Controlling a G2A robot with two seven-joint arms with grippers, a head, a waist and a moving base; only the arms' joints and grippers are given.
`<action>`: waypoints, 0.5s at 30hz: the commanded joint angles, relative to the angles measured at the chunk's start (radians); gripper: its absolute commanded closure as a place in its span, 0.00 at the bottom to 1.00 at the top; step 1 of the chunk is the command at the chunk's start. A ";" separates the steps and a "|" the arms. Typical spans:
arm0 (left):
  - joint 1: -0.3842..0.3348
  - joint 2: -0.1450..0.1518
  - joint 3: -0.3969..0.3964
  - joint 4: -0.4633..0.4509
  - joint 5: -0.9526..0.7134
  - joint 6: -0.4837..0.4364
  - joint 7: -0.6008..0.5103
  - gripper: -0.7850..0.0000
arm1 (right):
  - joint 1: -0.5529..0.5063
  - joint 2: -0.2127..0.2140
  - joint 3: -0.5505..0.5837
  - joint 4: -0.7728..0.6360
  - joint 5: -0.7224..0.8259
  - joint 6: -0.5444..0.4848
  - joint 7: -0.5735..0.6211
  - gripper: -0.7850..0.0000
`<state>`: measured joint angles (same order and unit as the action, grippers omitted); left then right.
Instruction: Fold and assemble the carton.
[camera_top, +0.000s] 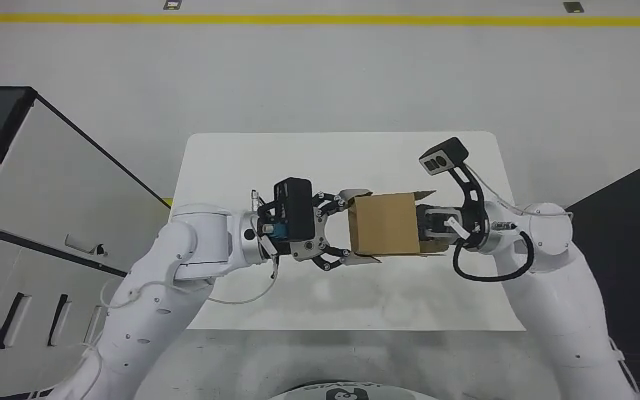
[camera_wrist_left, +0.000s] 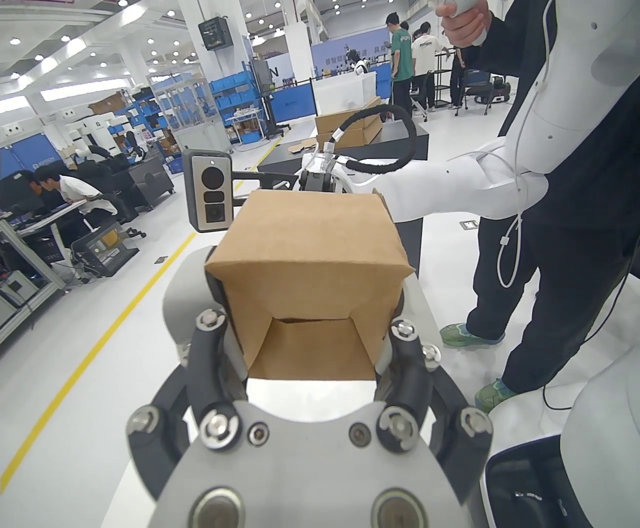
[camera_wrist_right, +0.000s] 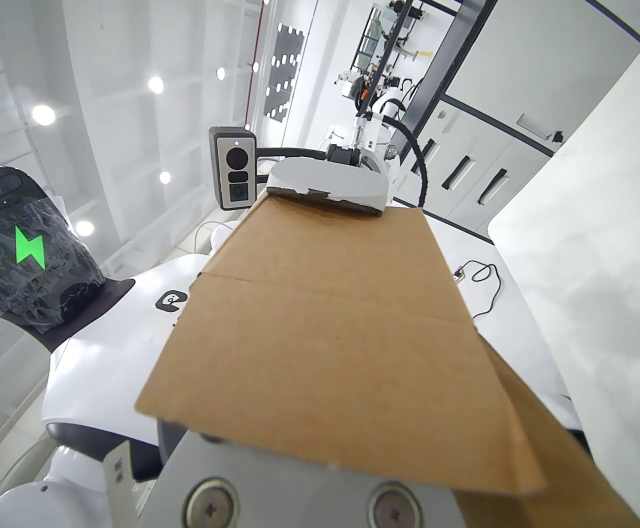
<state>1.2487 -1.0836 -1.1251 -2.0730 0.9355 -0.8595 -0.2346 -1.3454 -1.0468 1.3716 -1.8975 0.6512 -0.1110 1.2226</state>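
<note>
Brown cardboard box (camera_top: 385, 224), plain on its visible faces, squared up, open at the end facing the left claw (camera_top: 360, 228). Lay between both claws over the white table (camera_top: 250, 160). Left claw spread wide, one finger beside each edge of that end. Right claw (camera_top: 432, 226) at the opposite end, covered by cardboard; cannot tell its grip.

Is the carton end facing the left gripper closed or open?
Partly open: the left wrist view looks into the carton under one folded-down flap.
</note>
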 joint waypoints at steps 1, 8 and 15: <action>-0.001 0.000 0.003 -0.001 -0.005 0.001 -0.006 1.00 | 0.001 0.000 -0.007 0.002 -0.001 -0.002 -0.001 1.00; -0.005 0.002 0.012 -0.003 -0.016 0.010 -0.028 1.00 | 0.005 -0.001 -0.029 0.010 0.000 -0.020 -0.003 1.00; -0.006 0.003 0.018 -0.007 -0.022 0.012 -0.034 1.00 | 0.015 -0.003 -0.052 0.023 0.002 -0.031 -0.001 1.00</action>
<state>1.2427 -1.0805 -1.1077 -2.0794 0.9141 -0.8468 -0.2681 -1.3316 -1.0495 1.3230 -1.8764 0.6535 -0.1412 1.2223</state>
